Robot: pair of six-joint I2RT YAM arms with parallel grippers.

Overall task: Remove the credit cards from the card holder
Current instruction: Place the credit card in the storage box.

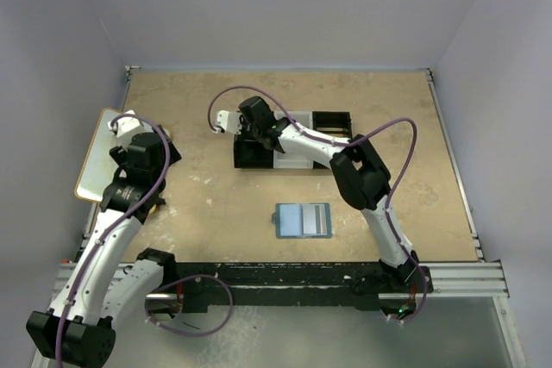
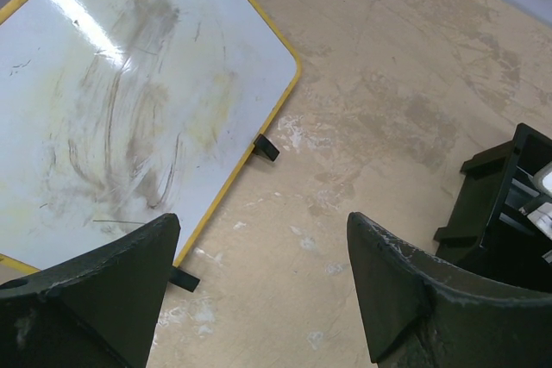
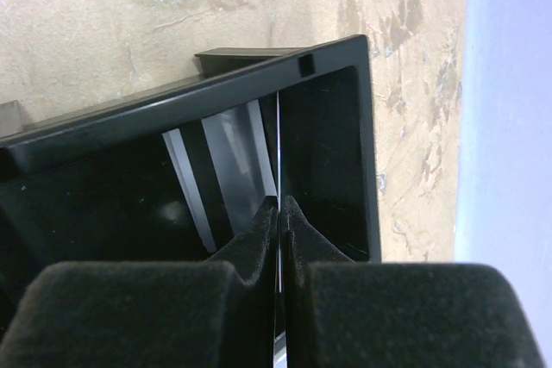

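The beige table (image 1: 216, 187) held a whiteboard (image 1: 95, 157) at left, a tray (image 1: 332, 120) at the back, and the wallet (image 1: 303, 221) lying open and flat at front centre. The wallet sat well apart from both arms, blue with a pale grey band (image 1: 321, 220) on its right half; pocket or contents, I could not tell. The right gripper (image 3: 280, 204) pinched a thin card (image 3: 279, 144) edge-on over a black tray compartment, probably to drop it there, while the left gripper (image 2: 263, 226) hung spread and empty by the whiteboard, seemingly out of the way.
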